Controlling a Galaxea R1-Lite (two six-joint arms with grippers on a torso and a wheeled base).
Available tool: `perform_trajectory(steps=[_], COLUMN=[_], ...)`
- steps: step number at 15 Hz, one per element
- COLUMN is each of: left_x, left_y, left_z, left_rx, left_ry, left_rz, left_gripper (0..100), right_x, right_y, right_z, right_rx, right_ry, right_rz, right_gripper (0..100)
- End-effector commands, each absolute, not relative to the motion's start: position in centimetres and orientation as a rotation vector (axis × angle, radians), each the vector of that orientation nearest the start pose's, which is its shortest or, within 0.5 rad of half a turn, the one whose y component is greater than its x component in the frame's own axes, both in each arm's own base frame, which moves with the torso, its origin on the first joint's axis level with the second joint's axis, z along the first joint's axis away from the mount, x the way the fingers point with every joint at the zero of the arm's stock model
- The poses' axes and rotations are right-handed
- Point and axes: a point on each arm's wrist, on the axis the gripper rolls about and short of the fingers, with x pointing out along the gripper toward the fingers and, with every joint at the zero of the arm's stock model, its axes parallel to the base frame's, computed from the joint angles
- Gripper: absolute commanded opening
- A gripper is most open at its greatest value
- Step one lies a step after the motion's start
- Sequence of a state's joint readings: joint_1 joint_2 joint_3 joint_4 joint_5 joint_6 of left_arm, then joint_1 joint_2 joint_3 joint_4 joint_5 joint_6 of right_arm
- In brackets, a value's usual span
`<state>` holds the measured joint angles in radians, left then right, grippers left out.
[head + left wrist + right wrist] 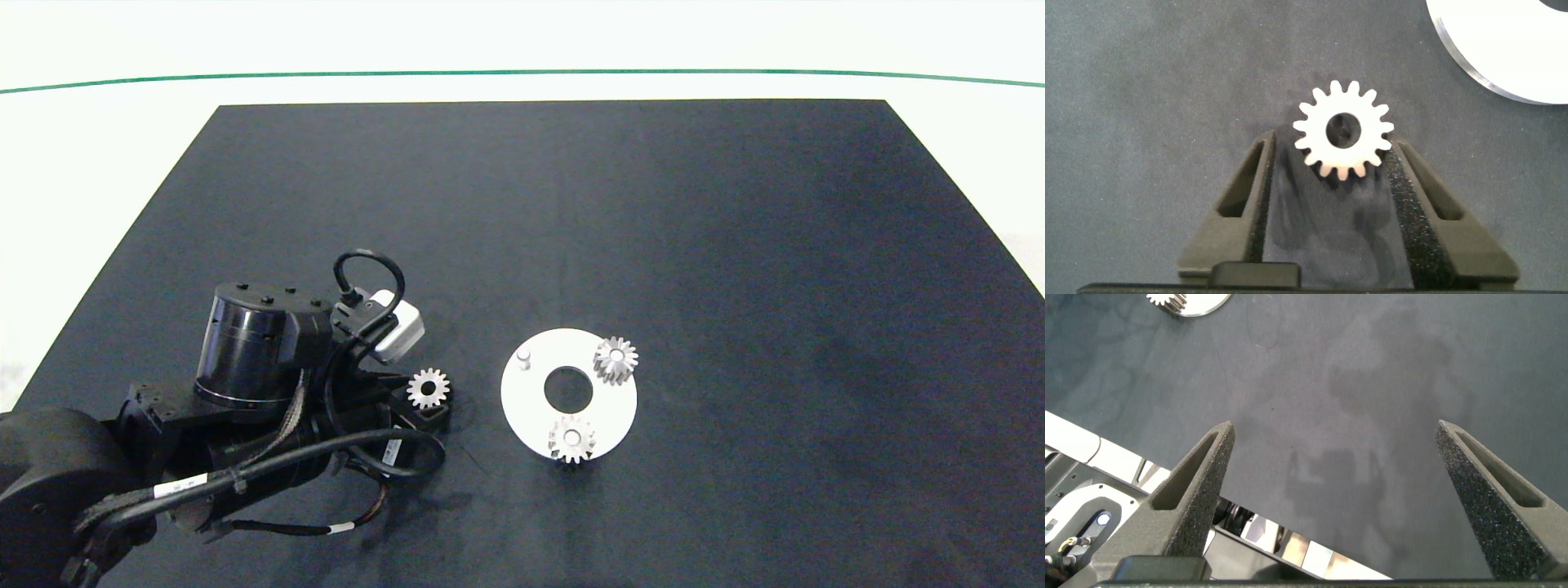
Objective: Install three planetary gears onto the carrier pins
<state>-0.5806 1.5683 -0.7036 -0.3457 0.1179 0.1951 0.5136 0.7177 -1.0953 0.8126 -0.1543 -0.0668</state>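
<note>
Left claw [1341, 155] grips unmarked gear [1343, 131] above mat [1143, 98].

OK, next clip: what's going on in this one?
The robot is fitting planetary gears onto a white carrier disc on a dark mat. Two gears already sit on pins; one pin is bare. The left gripper is down at the third gear, which it holds above the mat left of the disc, fingers closed on either side of it. The right gripper is open over bare mat, outside the head view.

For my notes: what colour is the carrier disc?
White disc, clearest in the head view.
</note>
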Motion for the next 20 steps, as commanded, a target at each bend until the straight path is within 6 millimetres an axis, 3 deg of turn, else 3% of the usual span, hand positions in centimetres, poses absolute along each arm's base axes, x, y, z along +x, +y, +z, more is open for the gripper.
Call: perform_trajectory(steps=[1,20], left_x=[21.79,21.88], left_y=[-13.97,-14.35], left_z=[16.54,16.28], left_rx=[0.371,0.375], left_ry=[0.445,0.440], left_rz=[-0.489,-0.495], left_gripper=[43,5], right_x=[0.31,0.19], right_y=[-0.23,-0.29], right_z=[28.83,28.83], right_rx=[-0.212,-0.212], right_ry=[0.408,0.403], right_rz=[0.367,0.368], right_gripper=[100,100])
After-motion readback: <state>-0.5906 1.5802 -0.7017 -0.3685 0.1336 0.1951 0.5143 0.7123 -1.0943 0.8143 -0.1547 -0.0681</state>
